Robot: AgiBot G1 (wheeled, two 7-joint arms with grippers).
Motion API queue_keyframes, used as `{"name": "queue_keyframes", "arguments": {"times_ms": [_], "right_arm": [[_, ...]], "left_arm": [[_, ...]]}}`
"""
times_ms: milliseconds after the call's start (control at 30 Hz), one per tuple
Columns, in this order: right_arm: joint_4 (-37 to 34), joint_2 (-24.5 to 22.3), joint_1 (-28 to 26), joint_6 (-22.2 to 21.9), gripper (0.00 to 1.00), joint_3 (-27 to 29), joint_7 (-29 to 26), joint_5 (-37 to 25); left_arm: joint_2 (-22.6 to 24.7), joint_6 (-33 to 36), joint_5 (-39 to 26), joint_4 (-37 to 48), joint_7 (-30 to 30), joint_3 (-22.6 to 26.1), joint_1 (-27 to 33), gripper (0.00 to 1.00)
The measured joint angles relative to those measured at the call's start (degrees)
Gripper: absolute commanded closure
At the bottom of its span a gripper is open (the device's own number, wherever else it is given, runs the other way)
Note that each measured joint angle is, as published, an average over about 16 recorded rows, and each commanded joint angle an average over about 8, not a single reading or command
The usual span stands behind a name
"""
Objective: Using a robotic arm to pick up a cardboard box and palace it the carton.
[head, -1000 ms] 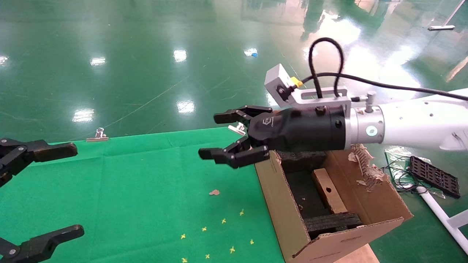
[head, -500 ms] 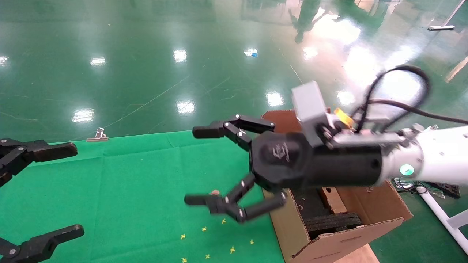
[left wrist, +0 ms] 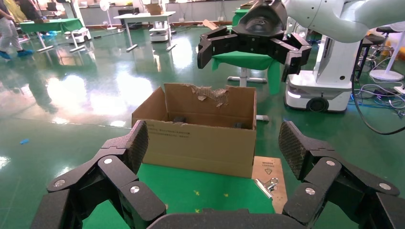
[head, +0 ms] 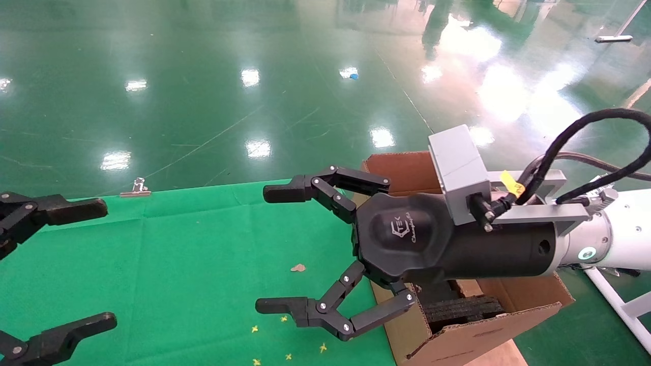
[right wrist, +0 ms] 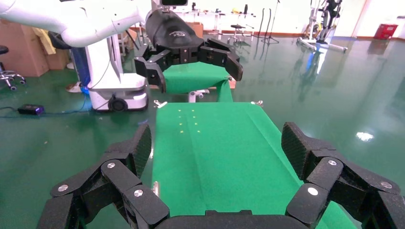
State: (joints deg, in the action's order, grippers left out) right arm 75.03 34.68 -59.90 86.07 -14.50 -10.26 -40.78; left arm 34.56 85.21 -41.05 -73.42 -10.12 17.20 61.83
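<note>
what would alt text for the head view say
The right gripper, fingers spread wide and empty, hangs over a green cloth beside the carton. The left gripper, also open, sits at the cloth's left edge.

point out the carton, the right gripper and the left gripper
carton (left wrist: pixel 200 145), left wrist view, on its printed front wall
right gripper (head: pixel 272 249), head view, midway between its open fingertips
left gripper (head: pixel 104 262), head view, midway between its open fingertips

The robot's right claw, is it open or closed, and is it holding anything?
Open and empty. The right gripper has its two black fingers spread far apart above the green table, beside the carton, with nothing between them.
</note>
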Motion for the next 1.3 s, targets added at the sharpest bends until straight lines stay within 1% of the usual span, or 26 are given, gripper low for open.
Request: {"name": "queue_keyframes", "arguments": {"times_ms": [467,1300], "right_arm": [[-1.0,0.2,-1.2,-0.3,0.00,-1.1,-0.3,-0.7],[-1.4,0.3,-1.6,-0.4,0.00,-1.5,-0.5,-1.1]], "left_arm": [[0.0,0.0,0.0,0.0,0.0,0.0,0.0,0.00],[0.0,0.0,0.0,0.0,0.0,0.0,0.0,0.00]]}}
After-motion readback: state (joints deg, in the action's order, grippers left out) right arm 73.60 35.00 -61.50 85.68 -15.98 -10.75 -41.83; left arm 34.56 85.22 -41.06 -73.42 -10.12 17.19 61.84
